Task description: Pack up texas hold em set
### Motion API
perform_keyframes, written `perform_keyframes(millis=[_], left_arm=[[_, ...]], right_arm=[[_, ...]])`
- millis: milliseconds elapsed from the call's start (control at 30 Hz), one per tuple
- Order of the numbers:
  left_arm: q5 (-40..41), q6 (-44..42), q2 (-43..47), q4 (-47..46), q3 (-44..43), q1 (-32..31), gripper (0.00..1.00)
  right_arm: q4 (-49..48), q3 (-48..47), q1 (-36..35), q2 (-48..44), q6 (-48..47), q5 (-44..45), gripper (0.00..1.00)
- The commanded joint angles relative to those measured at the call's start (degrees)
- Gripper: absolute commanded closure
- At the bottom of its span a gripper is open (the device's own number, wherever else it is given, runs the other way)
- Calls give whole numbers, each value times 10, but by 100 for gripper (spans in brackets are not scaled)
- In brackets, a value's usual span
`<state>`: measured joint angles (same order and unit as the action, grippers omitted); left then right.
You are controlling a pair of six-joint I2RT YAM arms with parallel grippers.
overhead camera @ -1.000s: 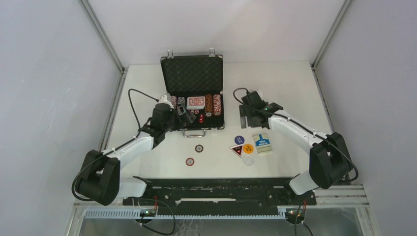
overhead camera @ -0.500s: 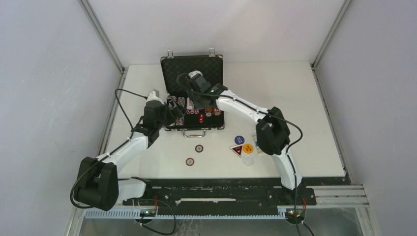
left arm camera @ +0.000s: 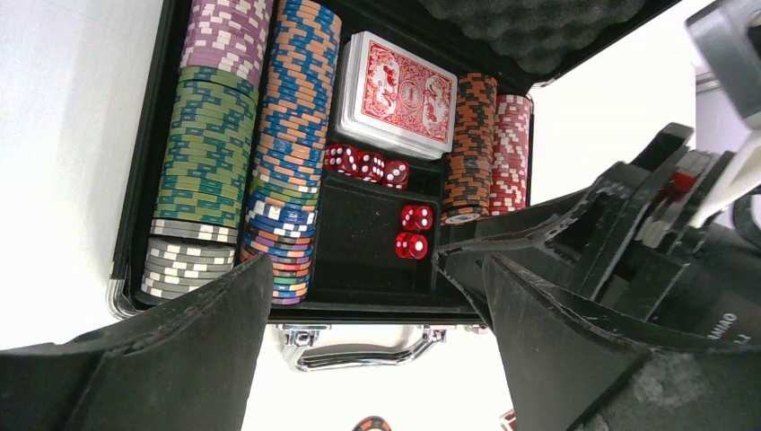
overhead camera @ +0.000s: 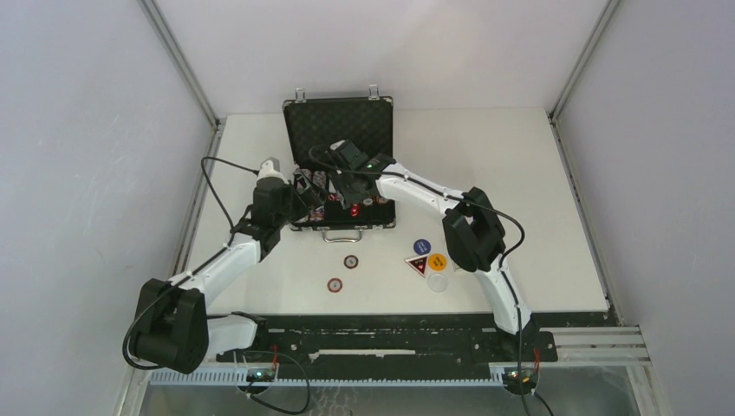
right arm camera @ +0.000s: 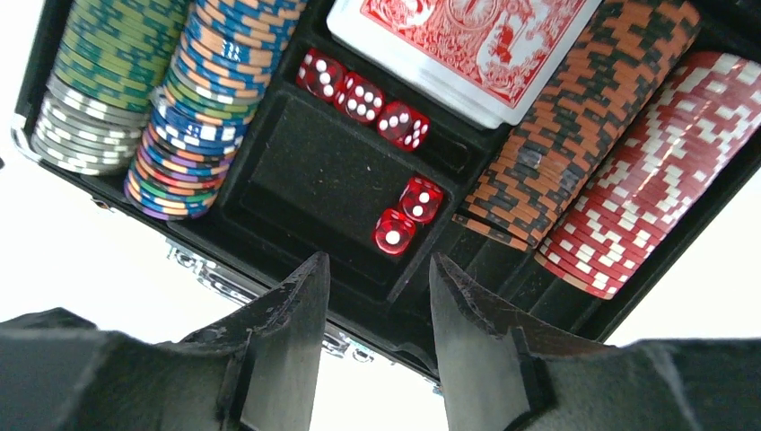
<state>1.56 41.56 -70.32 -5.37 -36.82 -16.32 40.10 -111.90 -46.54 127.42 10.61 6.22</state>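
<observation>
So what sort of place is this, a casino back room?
More likely a robotics test booth: a white table boxed in by plain walls on metal framing, with a left arm and right arm bolted at its near edge, over a poker case.

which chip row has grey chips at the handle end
The outermost purple-and-green row, farthest from the red deck. The neighbouring row ends in blue and purple chips; the others are an orange row and a red row.

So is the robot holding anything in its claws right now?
No, nothing is held. The left gripper and the right gripper are both open and empty, hovering over the open case.
</observation>
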Motion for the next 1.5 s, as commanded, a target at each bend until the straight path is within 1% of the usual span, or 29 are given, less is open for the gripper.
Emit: perform_keyframes(millis=[0,167,400,933,1167,1267,1367,1400,1467], left_arm=[[10,-8,19,-10,9,2,9],[10,-8,21,-10,10,1,9],[14,-11,23,-7,11,2,9],[18,-13,25,-4,11,2,9],[17,-14,26,-4,12,2,9],[18,-14,26,-3,12,2,9],[18,-14,25,-4,13,1,9],[19,-14,25,-4,13,2,9],[19,-14,25,-4,13,2,9]], right_arm=[[-17,17,0,-1,0,-9,46],[-21,17,1,9,3,-18,44],[-22,1,1,32,3,-35,44],[-15,-12,1,62,-4,-35,44],[-16,-14,2,74,3,-17,45],[-20,-16,1,75,7,-12,48],[-25,-17,1,74,7,-9,54],[-26,-18,1,74,8,-8,57],[-29,-18,1,73,8,-7,67]])
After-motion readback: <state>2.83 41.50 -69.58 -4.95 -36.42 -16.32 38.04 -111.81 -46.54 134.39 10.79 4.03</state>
